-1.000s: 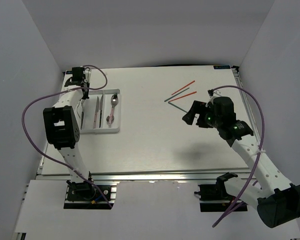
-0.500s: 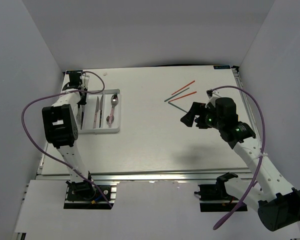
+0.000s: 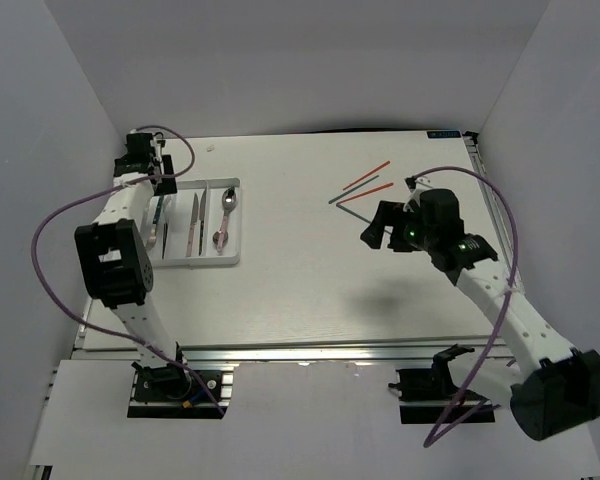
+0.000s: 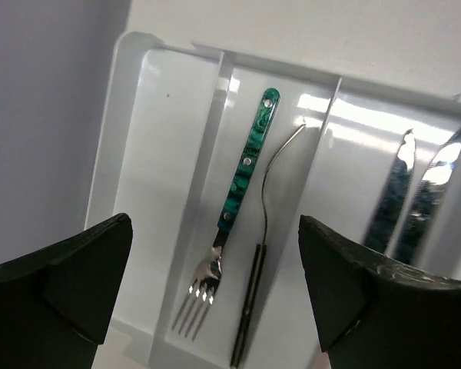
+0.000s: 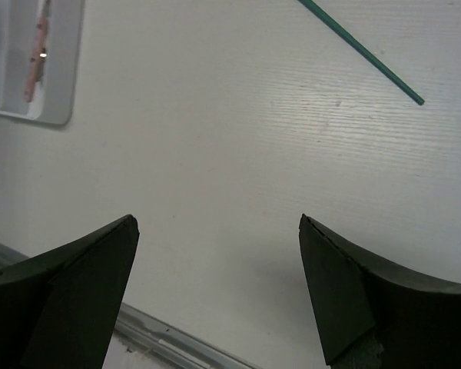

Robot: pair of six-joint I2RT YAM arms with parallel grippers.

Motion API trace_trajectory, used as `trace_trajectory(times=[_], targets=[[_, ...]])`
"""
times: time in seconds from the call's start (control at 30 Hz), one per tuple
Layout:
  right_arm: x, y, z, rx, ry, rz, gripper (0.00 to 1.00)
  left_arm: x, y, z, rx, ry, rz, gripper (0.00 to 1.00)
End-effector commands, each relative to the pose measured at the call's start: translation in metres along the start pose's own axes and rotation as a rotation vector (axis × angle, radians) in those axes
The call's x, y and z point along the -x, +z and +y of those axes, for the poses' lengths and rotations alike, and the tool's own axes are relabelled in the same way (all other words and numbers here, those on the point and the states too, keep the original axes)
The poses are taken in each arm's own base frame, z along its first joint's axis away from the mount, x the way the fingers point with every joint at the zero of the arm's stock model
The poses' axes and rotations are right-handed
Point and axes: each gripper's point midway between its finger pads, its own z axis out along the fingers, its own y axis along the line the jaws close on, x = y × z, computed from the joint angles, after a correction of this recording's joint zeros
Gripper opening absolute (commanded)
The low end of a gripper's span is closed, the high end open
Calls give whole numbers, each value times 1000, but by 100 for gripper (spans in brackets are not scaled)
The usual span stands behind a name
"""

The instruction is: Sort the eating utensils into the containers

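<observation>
The white tray (image 3: pixel 230 260) lies at the table's left. My left gripper (image 3: pixel 152 180) hovers open over its far left end, holding nothing. Below it a teal-handled fork (image 4: pixel 242 192) lies in the second slot from the tray's left rim (image 4: pixel 138 46), beside a thin dark-handled utensil (image 4: pixel 253 284) seen edge-on. Two knives (image 4: pixel 403 200) lie in a slot further right. A pink-handled knife (image 3: pixel 193 225) and a spoon (image 3: pixel 223 218) also rest in the tray. Red and teal chopsticks (image 3: pixel 360 186) lie on the table at the far right. My right gripper (image 3: pixel 375 225) hangs open just in front of them, empty.
White walls close in the table on the left, back and right. In the right wrist view a teal chopstick (image 5: pixel 361 50) crosses the top, the tray's corner (image 5: pixel 58 115) shows at the upper left, and the table's metal front rail (image 5: pixel 177 338) runs along the bottom.
My left gripper has opened wide and drawn back toward the far left corner, leaving the teal fork lying in its slot. The right arm has edged slightly left.
</observation>
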Motion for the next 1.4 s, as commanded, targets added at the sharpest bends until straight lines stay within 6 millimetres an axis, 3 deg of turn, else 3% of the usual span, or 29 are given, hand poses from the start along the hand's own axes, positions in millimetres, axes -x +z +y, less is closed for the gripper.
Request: trace_trajectory(times=[0.0,0.03,0.07,0.1,0.13,0.17,0.2,0.23,0.27,0.3,0.33,0.37,0.4,0.5,0.53,0.57,0.63,0.77,0.9,0.97,1.1,1.23,1.37], targets=[[12,27,-24,-110,-72,7,89,54,-98,34,37,-363,-194,98],[2,44,-35,-138,-97,71,89,34,-104,34,46,-412,-168,98],[10,51,-35,-139,-118,77,89,41,-140,39,17,-504,-238,98],[11,59,-37,-144,-134,89,89,35,-153,41,4,-526,-255,98],[5,75,-45,-149,-171,129,89,13,-154,37,-5,-534,-236,98],[5,84,-44,-122,-211,133,89,7,-166,36,-32,-565,-251,98],[14,94,-39,-72,-267,97,89,4,-195,43,-48,-602,-316,98],[16,102,-38,-54,-311,91,89,-4,-203,39,-85,-613,-327,98],[10,116,-47,-63,-350,125,89,-28,-199,32,-99,-614,-300,98],[33,122,-40,-58,-369,93,89,-37,-203,29,-116,-616,-303,98],[32,127,-41,-52,-397,136,89,-40,-219,21,-195,-605,-340,98],[22,145,-47,-39,-410,203,88,-50,-219,15,-207,-590,-322,98],[25,152,-49,-31,-457,230,86,-67,-214,7,-216,-579,-287,98],[27,181,-53,-10,-503,355,75,-93,-212,-18,-312,-533,-230,98],[44,190,-47,-5,-523,335,74,-100,-212,-22,-322,-518,-211,98],[29,201,-57,-14,-519,392,72,-102,-213,-23,-322,-508,-212,98],[29,216,-61,-34,-552,410,69,-104,-218,-27,-333,-496,-212,98],[23,227,-66,-52,-589,430,65,-87,-243,-20,-328,-448,-270,98],[14,237,-64,-8,-589,444,61,-83,-251,-27,-349,-408,-271,98],[2,246,-73,-15,-598,478,57,-82,-254,-29,-365,-405,-278,98],[-14,253,-83,-17,-600,522,52,-84,-257,-30,-377,-396,-280,98],[-20,254,-82,-7,-596,524,45,-86,-255,-34,-392,-388,-276,98],[-21,254,-88,-28,-623,518,45,-86,-256,-36,-401,-383,-277,98]])
